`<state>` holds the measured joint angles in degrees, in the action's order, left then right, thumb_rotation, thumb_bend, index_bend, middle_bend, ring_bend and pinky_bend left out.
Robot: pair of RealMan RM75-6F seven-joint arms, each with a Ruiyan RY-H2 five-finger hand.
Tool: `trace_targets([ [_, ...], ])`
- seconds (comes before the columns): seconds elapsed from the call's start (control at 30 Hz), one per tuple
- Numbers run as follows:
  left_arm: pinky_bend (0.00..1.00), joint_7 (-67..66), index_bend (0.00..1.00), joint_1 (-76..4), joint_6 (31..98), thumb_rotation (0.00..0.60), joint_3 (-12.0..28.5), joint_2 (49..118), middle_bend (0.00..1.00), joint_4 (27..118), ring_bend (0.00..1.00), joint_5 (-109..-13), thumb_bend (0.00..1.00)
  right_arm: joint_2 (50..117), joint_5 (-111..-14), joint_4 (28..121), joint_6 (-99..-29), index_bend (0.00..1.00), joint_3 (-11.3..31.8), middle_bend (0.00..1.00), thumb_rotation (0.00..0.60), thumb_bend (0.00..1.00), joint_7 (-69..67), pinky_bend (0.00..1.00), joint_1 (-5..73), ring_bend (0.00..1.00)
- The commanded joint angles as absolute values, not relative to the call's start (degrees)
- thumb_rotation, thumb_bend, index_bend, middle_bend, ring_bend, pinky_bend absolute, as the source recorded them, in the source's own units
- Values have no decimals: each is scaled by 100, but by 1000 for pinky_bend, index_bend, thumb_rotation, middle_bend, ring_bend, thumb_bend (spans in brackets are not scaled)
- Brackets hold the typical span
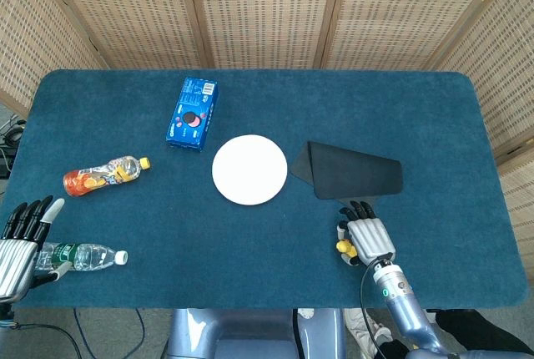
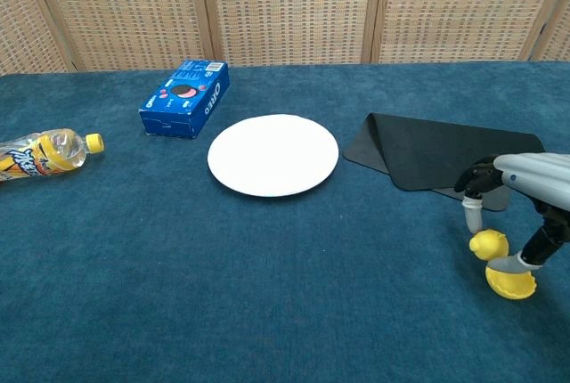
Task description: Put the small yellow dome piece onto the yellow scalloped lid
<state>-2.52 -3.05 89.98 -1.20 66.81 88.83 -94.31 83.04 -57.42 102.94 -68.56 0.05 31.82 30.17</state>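
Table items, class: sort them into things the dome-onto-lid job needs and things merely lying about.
Needed for the job:
small yellow dome piece
yellow scalloped lid
right hand

Lying about:
white plate
black mat
Oreo box
orange drink bottle
water bottle
left hand

R hand (image 2: 521,189) has dome piece (image 2: 489,244) between thumb and finger; scalloped lid (image 2: 511,284) beside.

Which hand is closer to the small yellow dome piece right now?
Right. The right hand has the small yellow dome piece between its thumb and finger; the left hand sits far across the table by a water bottle.
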Motion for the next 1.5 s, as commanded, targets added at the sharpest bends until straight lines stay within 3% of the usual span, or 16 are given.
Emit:
trace_targets([
  [0.03,0,-244,0,-302,9007,600,-118,6680,0,8885,0,-9432,108,8306,-5754,10270,-6836,531,-3,167,600,211,3192,0,3000,0],
  [0.87,0,-145,0,-278,9084,600,-87,6647,0,8869,0,-9415,109,8148,-5885,10381,-6819,533,-184,165,600,208,3462,0,2803,0],
  [1.2,0,-98,0,-280,9076,600,-86,6631,0,8863,0,-9408,109,8212,-5936,10380,-6857,462,-191,85,600,181,3562,0,2715,0],
  [1.5,0,-103,0,-274,9089,600,-86,6630,0,8872,0,-9416,108,8226,-5983,10359,-6861,443,-142,80,600,176,3551,0,2669,0],
])
